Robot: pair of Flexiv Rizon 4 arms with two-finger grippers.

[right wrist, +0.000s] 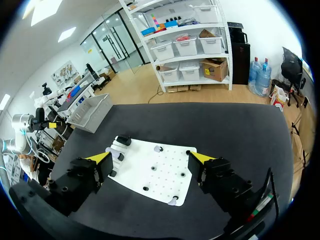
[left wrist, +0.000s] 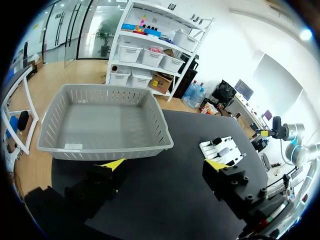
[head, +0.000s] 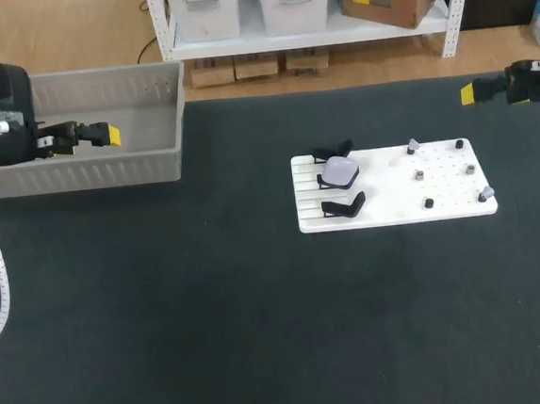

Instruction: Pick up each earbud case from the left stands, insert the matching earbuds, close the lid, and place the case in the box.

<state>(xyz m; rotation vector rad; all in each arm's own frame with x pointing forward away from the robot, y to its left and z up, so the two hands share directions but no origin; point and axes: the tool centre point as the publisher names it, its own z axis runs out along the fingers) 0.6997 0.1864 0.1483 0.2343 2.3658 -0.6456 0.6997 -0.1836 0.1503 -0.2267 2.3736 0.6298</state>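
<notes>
Only one case [head: 340, 170] in sight, pale, resting on the middle of three black stands [head: 342, 207] at one end of the white board [head: 394, 212]. Well apart from both grippers.

Left gripper [head: 111, 135], fingers apart and holding nothing, above the box [head: 88, 171]. From it, case far ahead, toward the right finger's side, across the dark bench [head: 213, 311].

Right gripper [head: 467, 94], also spread and empty, beyond the board's other end. From it, board straight ahead between the fingers, with the stands toward the left finger, past the pegs and small grey earbuds [head: 413, 145].

Seems nearer to the right gripper, yet sits on the board's end that faces the left one. Long axis of the case hard to tell: looks almost square from above. Probably next: a long reach to the case.
</notes>
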